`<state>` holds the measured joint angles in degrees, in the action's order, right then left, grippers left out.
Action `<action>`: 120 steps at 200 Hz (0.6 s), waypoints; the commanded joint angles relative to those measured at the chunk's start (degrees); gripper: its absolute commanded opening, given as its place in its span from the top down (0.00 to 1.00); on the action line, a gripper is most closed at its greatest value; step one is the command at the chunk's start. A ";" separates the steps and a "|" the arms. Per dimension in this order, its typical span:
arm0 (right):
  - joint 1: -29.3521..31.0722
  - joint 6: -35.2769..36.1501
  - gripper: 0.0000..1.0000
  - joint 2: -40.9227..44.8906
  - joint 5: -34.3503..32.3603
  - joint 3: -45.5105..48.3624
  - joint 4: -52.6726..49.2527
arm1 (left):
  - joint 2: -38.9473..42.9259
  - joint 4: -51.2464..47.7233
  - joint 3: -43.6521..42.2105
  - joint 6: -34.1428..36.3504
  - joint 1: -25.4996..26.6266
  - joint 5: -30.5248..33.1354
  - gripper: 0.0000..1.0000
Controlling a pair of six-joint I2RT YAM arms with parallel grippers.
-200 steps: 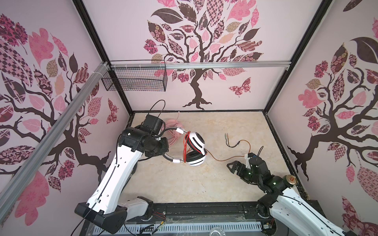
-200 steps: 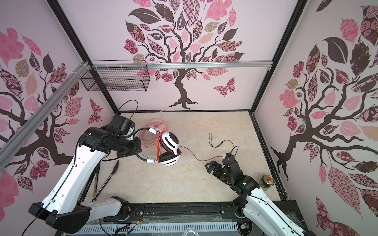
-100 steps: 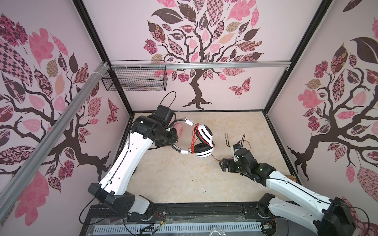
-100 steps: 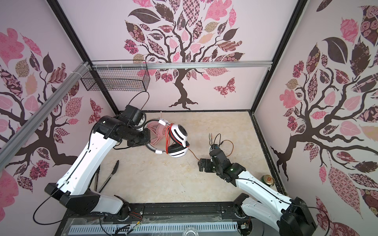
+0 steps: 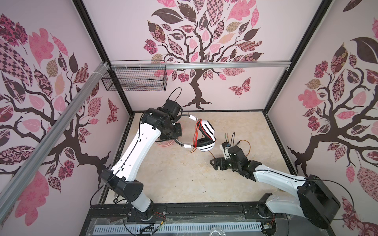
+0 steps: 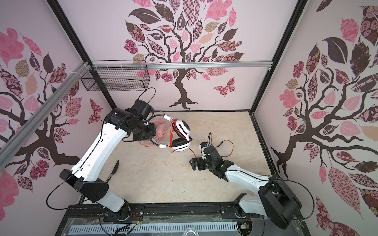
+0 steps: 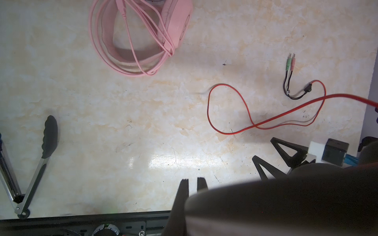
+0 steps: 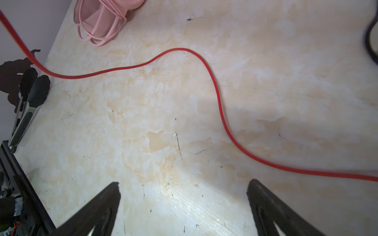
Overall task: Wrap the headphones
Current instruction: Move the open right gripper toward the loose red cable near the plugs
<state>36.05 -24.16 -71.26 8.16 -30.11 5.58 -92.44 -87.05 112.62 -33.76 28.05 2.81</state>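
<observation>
Now left claw [image 7: 192,182] pinches white-and-black headset [image 5: 207,135] by its band, lifted; right claw [image 8: 183,189] wide open, empty, red cable [image 8: 217,92] just ahead.

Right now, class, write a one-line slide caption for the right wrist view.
Open right pincer over the marbled table, red cable curving ahead, pink headphones coiled beyond.

**Non-task clutter**

Tongs [image 7: 50,132], black tips and metal arms, lie splayed open on the marbled beige desk [image 5: 184,183] near its left edge. Black wire basket [image 5: 135,81] hangs off the aluminium rail [image 5: 225,65] at the back-left corner. Tree and butterfly decals [image 5: 196,40] on all three walls.
</observation>
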 commanded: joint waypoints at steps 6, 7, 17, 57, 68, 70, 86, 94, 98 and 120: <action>0.07 0.82 0.00 0.49 0.32 1.84 5.83 | -0.04 -1.49 4.63 -2.16 0.07 -0.55 1.00; 0.03 0.76 0.00 0.59 0.30 1.87 5.97 | -0.07 -1.52 4.67 -2.18 0.02 -0.58 1.00; 0.06 0.03 0.00 1.77 -0.72 2.60 6.81 | 0.17 -1.68 5.37 -2.28 -0.01 -0.94 1.00; 0.06 -4.66 0.00 4.76 -8.67 4.68 7.68 | 0.77 -0.53 7.89 -1.75 0.06 -2.78 1.00; 0.06 -5.18 0.01 5.48 -10.21 4.59 7.65 | 1.06 -0.84 8.98 -1.60 0.06 -3.01 1.00; 0.07 -5.19 0.01 5.71 -10.54 4.48 7.54 | 1.18 -0.84 9.08 -1.54 0.07 -3.01 1.00; 0.07 -3.51 0.00 7.65 -13.23 3.42 5.40 | 2.14 -0.67 9.32 -1.19 0.03 -2.81 1.00; 0.08 -2.61 0.00 9.04 -15.03 3.73 5.21 | 2.28 -0.62 9.78 -0.83 0.07 -3.25 1.00; 0.07 -2.16 0.01 9.84 -16.01 4.20 5.45 | 2.19 -0.71 10.29 -0.58 0.07 -3.50 1.00; 0.07 3.60 0.04 15.52 -16.06 9.28 11.58 | 1.36 -1.92 13.61 0.24 -0.01 -4.66 1.00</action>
<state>36.05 -26.20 -62.02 -4.60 -24.45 12.47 -92.29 -90.21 121.25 -34.17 28.05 1.39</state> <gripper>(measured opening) 0.981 0.068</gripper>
